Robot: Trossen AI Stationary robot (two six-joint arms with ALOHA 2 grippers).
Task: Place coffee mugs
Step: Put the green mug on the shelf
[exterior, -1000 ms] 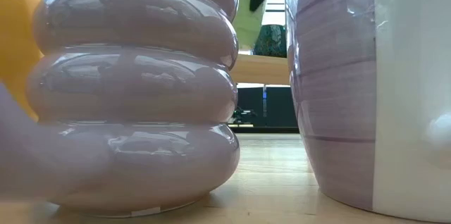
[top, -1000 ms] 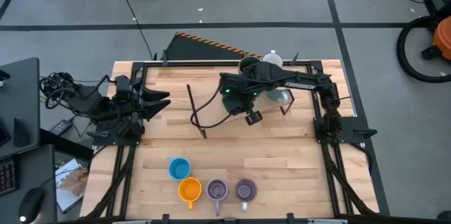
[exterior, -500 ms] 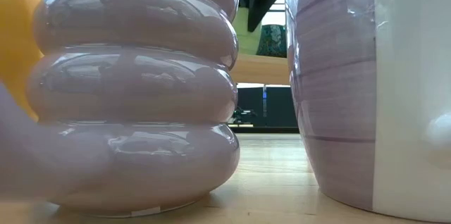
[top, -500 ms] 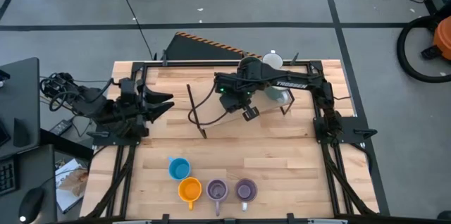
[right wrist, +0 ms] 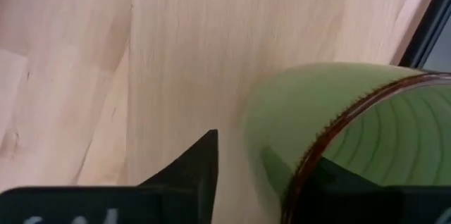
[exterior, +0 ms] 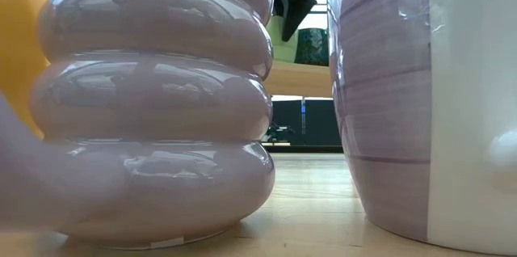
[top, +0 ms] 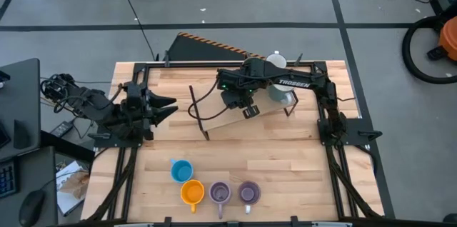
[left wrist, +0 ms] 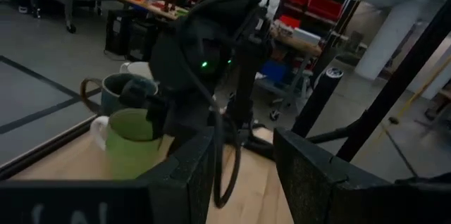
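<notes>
Reaching out to the back middle of the surface (top: 285,155) with the right pincer (top: 248,108), down at the green mug (left wrist: 130,143). Standing upright on the wood there, by the look of the left wrist view, just in front of a dark mug (left wrist: 116,94). Parted narrowly, going by the right wrist view: one finger (right wrist: 204,160) outside the green wall with a strip of bare wood between, the other apparently down inside the brown-edged rim, though hard to make out. Looks like a rim pinch, sensible for a small round mug with the handle turned away; the fingers are opening just now. Parked off at the left edge with the left pincer (top: 166,106), moderately wide and empty, presumably waiting clear of the working arm. Lined up along the near edge: blue mug (top: 181,170), orange mug (top: 191,193), and two purple mugs (top: 219,193) (top: 248,193) side by side, probably the row being built. From above, no sight of the green mug at all, hidden under the right arm; only found through the wrist views. From surface height, mostly filled by the two purple mugs up close, with just a sliver of green (exterior: 284,29) and dark fingers above it in the gap between them.
</notes>
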